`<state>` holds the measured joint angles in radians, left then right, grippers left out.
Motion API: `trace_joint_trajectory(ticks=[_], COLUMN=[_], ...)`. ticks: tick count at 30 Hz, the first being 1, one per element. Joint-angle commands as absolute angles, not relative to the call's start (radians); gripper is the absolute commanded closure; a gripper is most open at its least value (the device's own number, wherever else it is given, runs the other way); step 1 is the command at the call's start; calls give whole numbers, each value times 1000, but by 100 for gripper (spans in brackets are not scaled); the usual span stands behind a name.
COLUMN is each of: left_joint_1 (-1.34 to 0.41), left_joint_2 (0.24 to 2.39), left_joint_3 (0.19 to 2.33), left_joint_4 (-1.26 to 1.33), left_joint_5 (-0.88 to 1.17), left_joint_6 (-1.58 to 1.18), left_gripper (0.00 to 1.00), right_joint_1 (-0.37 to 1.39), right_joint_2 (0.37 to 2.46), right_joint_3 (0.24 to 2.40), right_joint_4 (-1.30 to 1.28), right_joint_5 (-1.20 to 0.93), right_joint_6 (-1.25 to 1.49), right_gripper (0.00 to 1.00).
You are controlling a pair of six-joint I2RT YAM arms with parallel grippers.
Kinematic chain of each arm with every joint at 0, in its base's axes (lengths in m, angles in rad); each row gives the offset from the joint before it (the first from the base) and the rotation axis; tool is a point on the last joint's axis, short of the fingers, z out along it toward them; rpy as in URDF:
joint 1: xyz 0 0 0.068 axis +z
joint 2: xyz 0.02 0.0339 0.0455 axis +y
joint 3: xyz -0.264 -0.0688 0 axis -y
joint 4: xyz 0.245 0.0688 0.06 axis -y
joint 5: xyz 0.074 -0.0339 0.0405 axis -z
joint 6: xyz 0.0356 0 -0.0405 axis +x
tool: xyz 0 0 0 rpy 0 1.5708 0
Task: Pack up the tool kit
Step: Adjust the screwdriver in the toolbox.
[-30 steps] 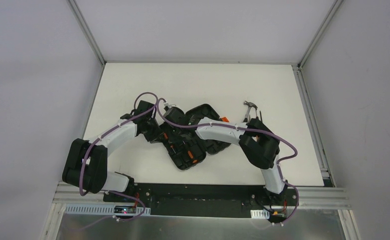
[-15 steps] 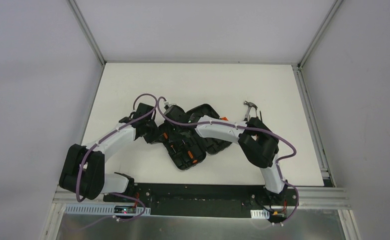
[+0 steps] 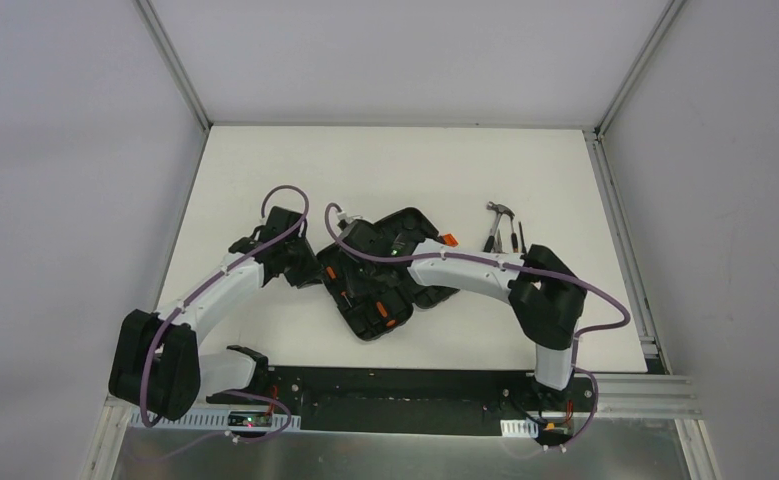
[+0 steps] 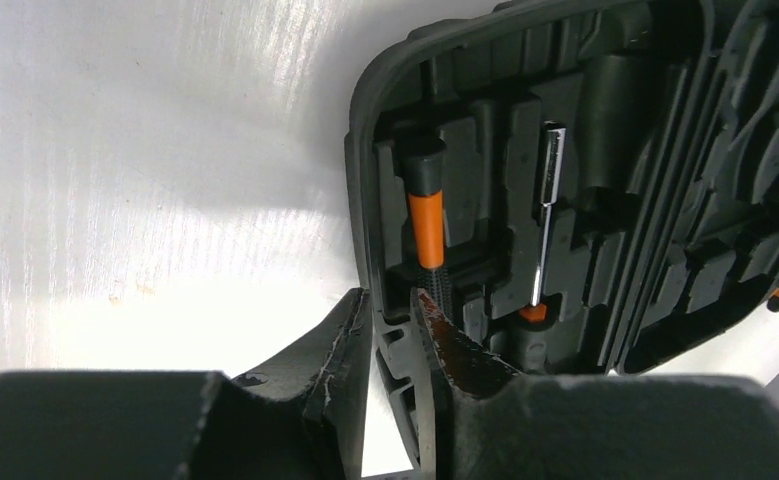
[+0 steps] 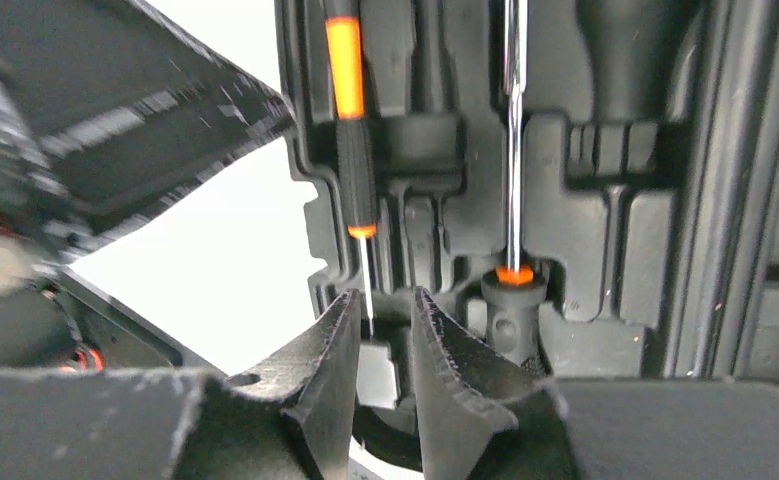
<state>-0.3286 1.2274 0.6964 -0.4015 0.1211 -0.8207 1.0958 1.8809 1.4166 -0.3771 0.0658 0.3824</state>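
Case: open mid-worktop, two screwdrivers slotted.
Left end effector: slightly open, empty, over the case's left rim.
Right end effector: slightly spread, empty, over the slots.
Remaining: hammer and slim tools lie far right; we judge packing barely begun.

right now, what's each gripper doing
left gripper: slightly open, holding nothing, by the edge of the tool case
right gripper: slightly open, holding nothing; the orange screwdriver lies in its slot

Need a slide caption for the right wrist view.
Right gripper, jaws slightly apart, above the open tool case, two screwdrivers slotted.
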Motion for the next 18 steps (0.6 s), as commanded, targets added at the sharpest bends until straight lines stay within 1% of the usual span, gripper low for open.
trace_joint_trajectory(ticks=[1,4,18], left_joint_1=[-341,-341,-324], left_joint_2=[1177,1181,1136], left_joint_3=[715,712,721], left_joint_4=[-428,-431,-466], left_joint_5=[78,75,37], left_joint_6=[-814,-813,-797], left_gripper=[77,75,75], right_joint_1=[1129,1137,1148], right_joint_2=[1842,1853,1898], right_joint_3=[1359,1345,1379], right_joint_4=[-433,-429,-431], right_joint_5=[68,57,38], right_joint_6=[407,418,413], right_gripper=[72,72,75])
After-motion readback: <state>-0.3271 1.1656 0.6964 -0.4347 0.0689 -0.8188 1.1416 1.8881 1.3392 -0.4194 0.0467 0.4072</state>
